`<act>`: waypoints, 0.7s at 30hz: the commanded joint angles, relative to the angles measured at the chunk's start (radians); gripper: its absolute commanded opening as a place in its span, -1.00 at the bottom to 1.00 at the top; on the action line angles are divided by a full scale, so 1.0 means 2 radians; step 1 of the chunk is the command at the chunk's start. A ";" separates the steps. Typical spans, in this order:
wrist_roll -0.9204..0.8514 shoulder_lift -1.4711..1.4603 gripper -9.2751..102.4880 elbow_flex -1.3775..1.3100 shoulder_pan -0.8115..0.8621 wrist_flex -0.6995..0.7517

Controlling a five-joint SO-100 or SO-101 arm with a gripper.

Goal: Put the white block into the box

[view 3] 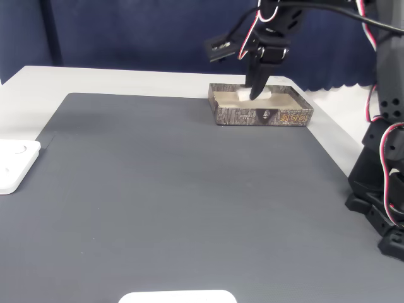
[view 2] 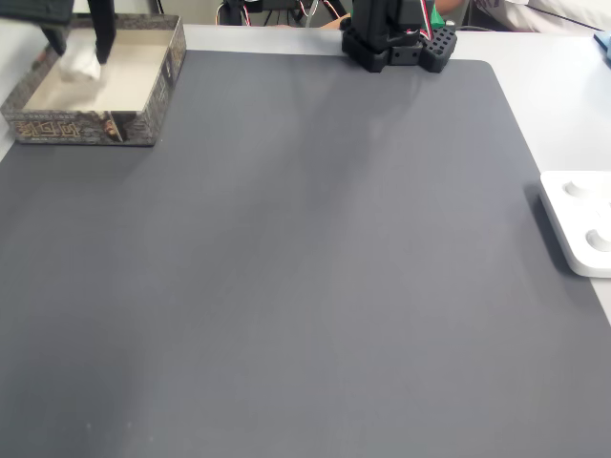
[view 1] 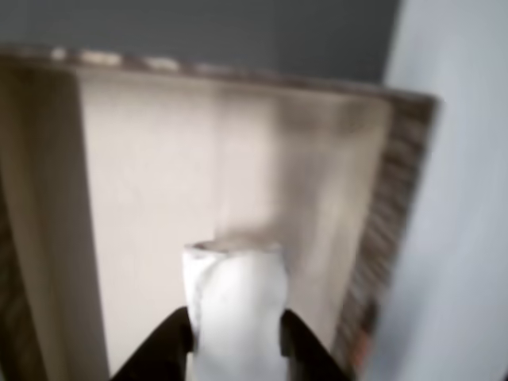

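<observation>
Black fingers (view 1: 236, 337) clamped white block (view 1: 236, 305) from both sides in other view, block end poking out above pale beige floor of box (view 1: 143, 198). Dark grey mat (view 2: 315, 267) covered worktop (view 3: 113, 79). White device (view 2: 580, 221) sat at mat's right edge in a fixed view. Farther off, box (view 3: 262, 115) stood near mat's back edge in a fixed view, fingers (view 3: 255, 93) reaching down inside it, block (view 3: 245, 94) low within walls; contact with floor unclear.
</observation>
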 commanded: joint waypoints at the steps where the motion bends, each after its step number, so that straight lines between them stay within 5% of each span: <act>1: -0.016 -0.003 -0.86 -0.031 -0.019 -0.018; 12: -0.038 -0.025 -0.85 -0.030 -0.030 -0.033; 21: -0.033 -0.004 -0.44 -0.020 -0.023 -0.032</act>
